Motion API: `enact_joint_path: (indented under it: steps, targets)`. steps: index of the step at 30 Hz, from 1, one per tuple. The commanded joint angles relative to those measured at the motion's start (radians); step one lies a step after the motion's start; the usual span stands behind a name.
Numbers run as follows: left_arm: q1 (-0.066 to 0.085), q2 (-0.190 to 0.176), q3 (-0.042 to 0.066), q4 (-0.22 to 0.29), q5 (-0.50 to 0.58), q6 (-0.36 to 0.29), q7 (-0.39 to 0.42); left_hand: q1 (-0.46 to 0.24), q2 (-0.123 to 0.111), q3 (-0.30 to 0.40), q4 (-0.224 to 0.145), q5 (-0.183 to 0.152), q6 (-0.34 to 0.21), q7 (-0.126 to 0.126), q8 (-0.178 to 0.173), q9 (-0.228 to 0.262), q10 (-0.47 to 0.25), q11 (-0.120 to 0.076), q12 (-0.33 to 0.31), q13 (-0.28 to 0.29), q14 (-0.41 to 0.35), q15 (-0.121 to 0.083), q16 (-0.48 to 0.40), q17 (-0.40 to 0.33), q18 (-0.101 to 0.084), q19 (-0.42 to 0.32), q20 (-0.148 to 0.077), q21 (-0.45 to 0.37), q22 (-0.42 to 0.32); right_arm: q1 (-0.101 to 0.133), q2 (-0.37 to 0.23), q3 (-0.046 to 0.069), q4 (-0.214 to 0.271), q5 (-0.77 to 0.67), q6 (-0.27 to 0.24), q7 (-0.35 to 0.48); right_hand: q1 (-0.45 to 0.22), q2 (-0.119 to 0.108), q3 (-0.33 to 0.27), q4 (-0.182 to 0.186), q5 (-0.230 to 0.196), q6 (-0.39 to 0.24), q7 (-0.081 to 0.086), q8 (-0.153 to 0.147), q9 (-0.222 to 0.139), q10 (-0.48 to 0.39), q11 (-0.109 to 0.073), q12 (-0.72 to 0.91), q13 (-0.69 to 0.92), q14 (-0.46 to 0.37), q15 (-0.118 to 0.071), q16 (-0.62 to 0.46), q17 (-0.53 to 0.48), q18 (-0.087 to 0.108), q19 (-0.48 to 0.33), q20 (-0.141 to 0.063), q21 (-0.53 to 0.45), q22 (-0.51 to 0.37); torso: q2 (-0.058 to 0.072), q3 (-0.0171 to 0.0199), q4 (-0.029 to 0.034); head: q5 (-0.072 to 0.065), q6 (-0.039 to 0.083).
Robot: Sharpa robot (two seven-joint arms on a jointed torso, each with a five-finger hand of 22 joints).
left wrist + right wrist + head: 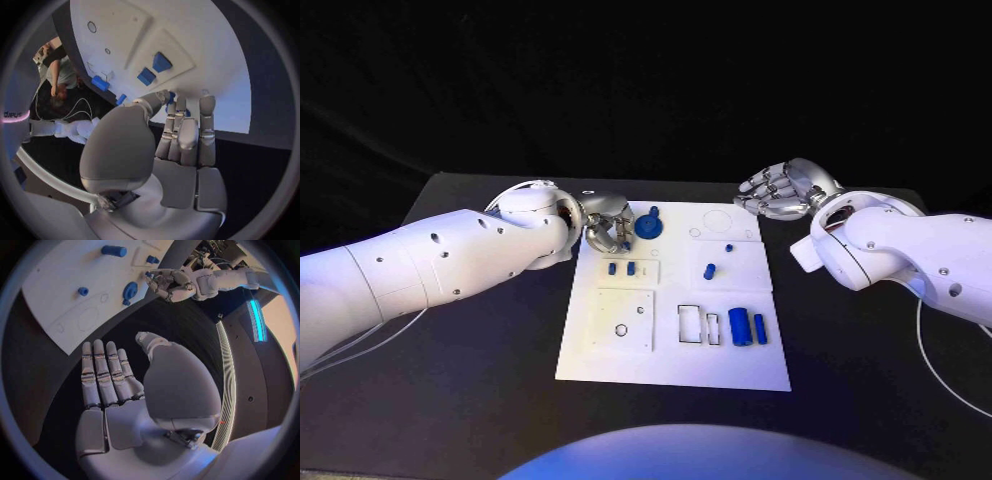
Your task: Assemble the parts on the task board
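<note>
Parts lie scattered on the task board (733, 370), which sits between the two hands. Left hand (604, 226) hovers at the board's far corner, fingers curled beside a round blue part (651, 224), grip unclear. Right hand (788, 189) hangs spread, holding nothing.

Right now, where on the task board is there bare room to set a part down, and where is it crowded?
The task board is bare along its near edge, below the square recess and the two blue cylinders. The far right corner holds only faint circle outlines. It is crowded at the far left corner, where the left hand meets the round blue part. The right hand hangs off the board.
</note>
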Motion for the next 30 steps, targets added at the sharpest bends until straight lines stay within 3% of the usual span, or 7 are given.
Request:
enact_joint_path:
  steps: [1,19,23,30]
  targets:
    - [-0.001,0.002,0.000,0.000,0.007,0.015,0.006,-0.010,0.000,-0.006,-0.002,-0.004,0.006,-0.001,-0.003,0.002,0.008,-0.001,-0.006,-0.001,0.003,0.001,0.001,0.000,0.008,-0.002,-0.001,-0.005,-0.001,-0.001,0.000,0.000,0.002,-0.013,0.012,0.005,0.008,-0.005,0.007,0.000,0.003,0.001,0.052,0.002,-0.001,0.001,-0.004,0.004,-0.001,-0.005,0.000,-0.002,-0.001,0.011,0.002,0.003,0.004,-0.001,0.000,0.0006,0.0005,0.000,-0.001]
    - [-0.001,0.003,-0.001,0.001,0.006,0.024,0.002,-0.009,-0.003,-0.009,-0.006,-0.008,0.008,-0.001,-0.008,0.003,0.013,-0.001,-0.012,0.000,0.004,0.001,0.002,0.003,0.008,-0.001,-0.001,-0.006,0.001,-0.001,-0.001,0.000,0.002,-0.013,0.012,0.005,0.008,-0.005,0.007,0.000,0.003,0.001,0.052,0.002,-0.001,0.001,-0.004,0.004,-0.001,-0.005,0.000,-0.002,-0.001,0.011,0.002,0.003,0.004,-0.001,0.000,0.0001,0.0011,0.000,-0.003]
    - [-0.001,0.004,-0.001,0.000,0.006,0.021,0.003,-0.018,-0.011,-0.011,-0.006,-0.007,-0.026,0.009,-0.039,-0.005,0.014,0.006,-0.030,0.001,0.001,0.006,0.003,-0.003,0.007,-0.001,0.003,-0.012,0.003,-0.001,-0.001,0.000,0.002,-0.013,0.012,0.005,0.008,-0.005,0.007,0.000,0.003,0.001,0.052,0.002,-0.001,0.001,-0.004,0.004,-0.001,-0.005,0.000,-0.002,-0.001,0.011,0.002,0.003,0.004,-0.001,-0.001,-0.0003,0.0007,0.001,-0.004]
    - [-0.001,0.004,-0.001,-0.001,0.006,0.015,0.001,-0.029,-0.020,-0.014,-0.002,0.001,-0.050,0.014,-0.063,-0.012,0.014,0.009,-0.047,0.001,-0.002,0.009,0.002,-0.011,0.008,-0.002,0.006,-0.020,0.003,-0.001,-0.002,0.000,0.002,-0.013,0.012,0.005,0.007,-0.007,0.008,-0.001,0.002,0.000,0.052,0.003,-0.001,0.000,-0.003,0.004,-0.001,-0.006,0.000,-0.002,-0.002,0.011,0.002,0.003,0.004,-0.002,0.000,-0.0002,0.0006,0.001,-0.005]
